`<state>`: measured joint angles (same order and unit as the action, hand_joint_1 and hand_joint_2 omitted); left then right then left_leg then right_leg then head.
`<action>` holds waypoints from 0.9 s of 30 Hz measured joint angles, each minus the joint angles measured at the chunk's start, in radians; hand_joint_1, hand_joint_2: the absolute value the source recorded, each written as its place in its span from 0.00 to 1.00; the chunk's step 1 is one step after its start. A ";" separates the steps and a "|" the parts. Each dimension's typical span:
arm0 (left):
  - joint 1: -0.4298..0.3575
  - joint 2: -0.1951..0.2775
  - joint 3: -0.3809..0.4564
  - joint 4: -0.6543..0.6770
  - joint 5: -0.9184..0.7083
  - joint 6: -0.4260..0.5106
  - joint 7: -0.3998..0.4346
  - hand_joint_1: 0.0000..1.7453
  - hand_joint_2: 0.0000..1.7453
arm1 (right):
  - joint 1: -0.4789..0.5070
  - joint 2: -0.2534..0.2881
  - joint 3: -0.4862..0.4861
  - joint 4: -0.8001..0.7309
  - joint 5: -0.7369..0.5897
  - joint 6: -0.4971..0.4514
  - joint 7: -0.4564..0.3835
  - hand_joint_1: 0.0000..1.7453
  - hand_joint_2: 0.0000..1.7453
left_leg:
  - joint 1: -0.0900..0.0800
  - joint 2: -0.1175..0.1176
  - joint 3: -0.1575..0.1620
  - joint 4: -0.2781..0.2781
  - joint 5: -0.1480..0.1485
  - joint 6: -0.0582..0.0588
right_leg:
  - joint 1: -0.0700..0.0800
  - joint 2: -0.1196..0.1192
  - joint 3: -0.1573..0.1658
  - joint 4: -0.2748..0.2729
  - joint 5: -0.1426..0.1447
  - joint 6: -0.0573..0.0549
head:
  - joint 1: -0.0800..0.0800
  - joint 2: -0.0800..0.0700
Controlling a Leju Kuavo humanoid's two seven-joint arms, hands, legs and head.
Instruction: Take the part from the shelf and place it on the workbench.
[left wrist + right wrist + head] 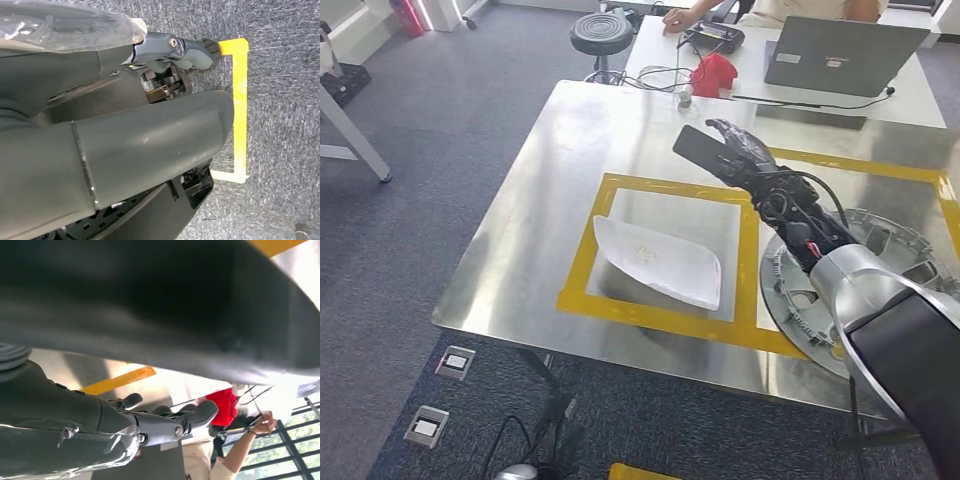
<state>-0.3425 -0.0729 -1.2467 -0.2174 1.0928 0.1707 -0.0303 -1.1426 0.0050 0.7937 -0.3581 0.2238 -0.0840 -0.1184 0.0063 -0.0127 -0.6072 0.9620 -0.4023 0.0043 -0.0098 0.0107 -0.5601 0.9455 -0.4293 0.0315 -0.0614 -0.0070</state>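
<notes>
A steel workbench (546, 190) is seen in the head view, marked with a yellow tape rectangle (580, 250) near its middle. Inside that rectangle a white curved part (660, 262) is lying flat on the steel, free of any hand. At about 3 o'clock from the part, just outside the tape frame, a round silver wheel-cover-like disc (803, 300) is resting on the bench, partly hidden by the right arm. The right hand (743, 150) is held above the bench at roughly 1 o'clock from the part, its dark fingers stretched forward and nothing gripped between them. In the right wrist view the thumb and fingers are shown extended and apart, with a broad dark surface close overhead. The left hand (177, 55) is seen in the left wrist view over grey carpet marked with yellow floor tape (240, 100); whether its fingers are spread or curled cannot be told. Beyond the bench, at 12 o'clock, a white table carries a grey laptop (841, 55) and a red object (712, 75), and a person's hand (681, 18) is resting there.
</notes>
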 joint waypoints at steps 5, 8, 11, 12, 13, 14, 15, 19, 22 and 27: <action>0.004 0.005 0.000 0.000 0.004 -0.002 -0.005 0.00 0.00 | -0.005 -0.065 0.007 -0.025 0.026 -0.001 0.029 0.00 0.00 | 0.000 0.000 0.000 0.000 0.000 0.000 | 0.000 0.000 0.001 0.000 0.000 0.000 | 0.000 0.000; 0.008 0.010 0.000 0.000 0.007 -0.003 -0.010 0.00 0.00 | -0.005 -0.108 0.008 -0.047 0.048 0.000 0.054 0.00 0.00 | 0.000 0.000 0.001 0.000 0.000 0.000 | 0.000 0.000 0.001 0.000 0.000 0.000 | 0.000 0.000; 0.012 0.014 0.000 0.000 0.009 -0.003 -0.013 0.00 0.00 | -0.005 -0.156 0.008 -0.074 0.063 0.000 0.083 0.00 0.00 | 0.000 0.000 0.001 0.000 0.000 0.000 | 0.000 0.000 0.001 0.000 0.000 0.000 | 0.000 0.000; 0.014 0.016 0.000 0.000 0.010 -0.003 -0.014 0.00 0.00 | -0.004 -0.172 0.007 -0.083 0.068 0.000 0.093 0.00 0.00 | 0.000 0.000 0.001 0.000 0.000 0.000 | 0.000 0.000 0.001 0.000 0.000 0.000 | 0.000 0.000; 0.015 0.018 0.000 0.000 0.012 -0.003 -0.015 0.00 0.00 | -0.004 -0.189 0.007 -0.093 0.073 0.001 0.104 0.00 0.00 | 0.000 0.000 0.001 0.000 0.000 0.000 | 0.000 0.000 0.001 0.000 0.000 0.000 | 0.000 0.000; 0.016 0.019 0.000 0.000 0.014 -0.003 -0.017 0.00 0.00 | -0.003 -0.206 0.006 -0.103 0.077 0.002 0.113 0.00 0.00 | 0.000 0.000 0.001 0.000 0.000 0.000 | 0.000 0.000 0.001 0.000 0.000 0.000 | 0.000 0.000; 0.017 0.021 0.000 0.000 0.016 -0.003 -0.019 0.00 0.00 | -0.003 -0.222 0.005 -0.112 0.081 0.004 0.121 0.00 0.00 | 0.000 0.000 0.001 0.000 0.000 0.000 | 0.000 0.000 0.001 0.000 0.000 0.000 | 0.000 0.000; 0.022 0.027 0.000 0.000 0.021 -0.002 -0.026 0.00 0.00 | 0.004 -0.281 -0.002 -0.144 0.097 0.009 0.150 0.00 0.00 | 0.000 0.000 0.002 0.000 0.000 0.000 | 0.000 0.000 0.001 0.000 0.000 0.000 | 0.000 0.000; 0.028 0.031 0.000 0.000 0.026 -0.002 -0.031 0.00 0.00 | 0.014 -0.327 -0.012 -0.170 0.101 0.009 0.171 0.00 0.00 | 0.000 0.000 0.002 0.000 0.000 0.000 | 0.000 0.000 0.001 0.000 0.000 0.000 | 0.000 0.000; 0.043 0.042 0.002 0.000 0.039 -0.002 -0.040 0.00 0.00 | 0.055 -0.414 -0.039 -0.234 0.109 0.016 0.215 0.00 0.00 | 0.000 0.000 0.002 0.000 0.000 0.000 | 0.000 0.000 0.002 -0.001 0.000 0.000 | 0.000 0.000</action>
<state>-0.2991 -0.0304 -1.2443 -0.2171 1.1320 0.1690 -0.0699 -1.0876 -0.4091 0.7550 -0.5920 0.3329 -0.0677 0.0966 0.0060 -0.0127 -0.6052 0.9620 -0.4027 0.0047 -0.0099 0.0107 -0.5585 0.9450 -0.4292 0.0318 -0.0610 -0.0069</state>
